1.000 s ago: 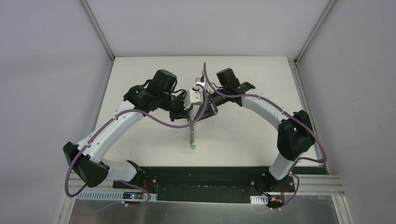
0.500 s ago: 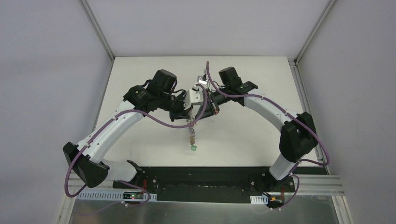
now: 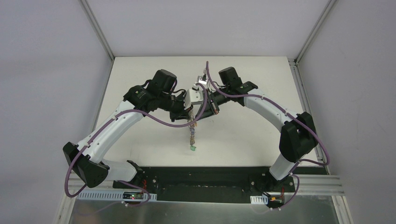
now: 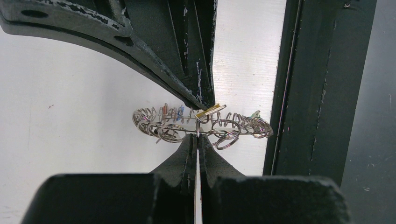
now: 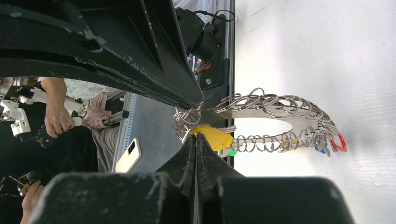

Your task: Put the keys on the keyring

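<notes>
keyring [image 5: 252,115], flat grey, fringed with loops [image 5: 261,100] and keys [image 5: 339,142], pinched by left gripper [image 4: 200,122].

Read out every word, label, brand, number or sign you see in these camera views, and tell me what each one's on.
No text can be read in any view.
keyring: bare metal, no markings show.
yellow key: plain plastic head, nothing printed that shows.
left arm and right arm: any labels are too small to read.
phone: plain back, no logo legible.
</notes>
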Available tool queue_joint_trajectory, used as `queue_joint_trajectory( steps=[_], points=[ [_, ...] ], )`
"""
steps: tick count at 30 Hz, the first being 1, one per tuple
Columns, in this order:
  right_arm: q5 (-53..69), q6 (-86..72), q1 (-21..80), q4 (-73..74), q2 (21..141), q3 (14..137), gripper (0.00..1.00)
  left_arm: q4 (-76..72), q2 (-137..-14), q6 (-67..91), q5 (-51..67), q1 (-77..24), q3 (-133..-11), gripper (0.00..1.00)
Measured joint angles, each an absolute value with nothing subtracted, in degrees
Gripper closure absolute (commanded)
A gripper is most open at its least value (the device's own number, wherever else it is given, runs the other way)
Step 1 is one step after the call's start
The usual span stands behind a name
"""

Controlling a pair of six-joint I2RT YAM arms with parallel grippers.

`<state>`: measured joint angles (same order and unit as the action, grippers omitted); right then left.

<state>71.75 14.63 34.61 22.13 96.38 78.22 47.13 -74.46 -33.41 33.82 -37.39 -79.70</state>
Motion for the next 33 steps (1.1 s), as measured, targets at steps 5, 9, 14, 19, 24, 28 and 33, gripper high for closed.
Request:
queue_joint_trajectory(
  steps=[5,9,14,19,24,28,33],
  points=[
    [70.9,14.5,34.7,22.1,96.4,78.2,1.0,47.0,-74.5,-32.2,32.7,-37.4,-79.7,1.0],
    [70.2,14.1,34.7,22.1,96.4,78.2,1.0,46.9,-74.6,-31.2,32.3,-37.4,-79.7,1.0],
    [68.8,13.5,34.7,22.1,96.4,78.5,1.0,46.8,-75.0,-30.1,30.8,-37.5,-79.7,1.0],
    [67.7,13.0,34.9,22.1,96.4,78.5,1.0,46.7,-75.7,-29.1,29.1,-37.9,-79.7,1.0],
    [66.8,12.7,35.2,22.1,96.4,78.5,1.0,46.7,-76.2,-28.3,28.0,-38.3,-79.8,1.0],
    [66.4,12.6,35.4,22.1,96.4,78.8,1.0,46.7,-76.5,-27.8,27.8,-38.3,-79.9,1.0],
    [65.9,12.6,35.5,22.1,96.4,78.9,1.0,46.7,-76.6,-27.7,27.7,-38.3,-79.9,1.0]
  ],
)
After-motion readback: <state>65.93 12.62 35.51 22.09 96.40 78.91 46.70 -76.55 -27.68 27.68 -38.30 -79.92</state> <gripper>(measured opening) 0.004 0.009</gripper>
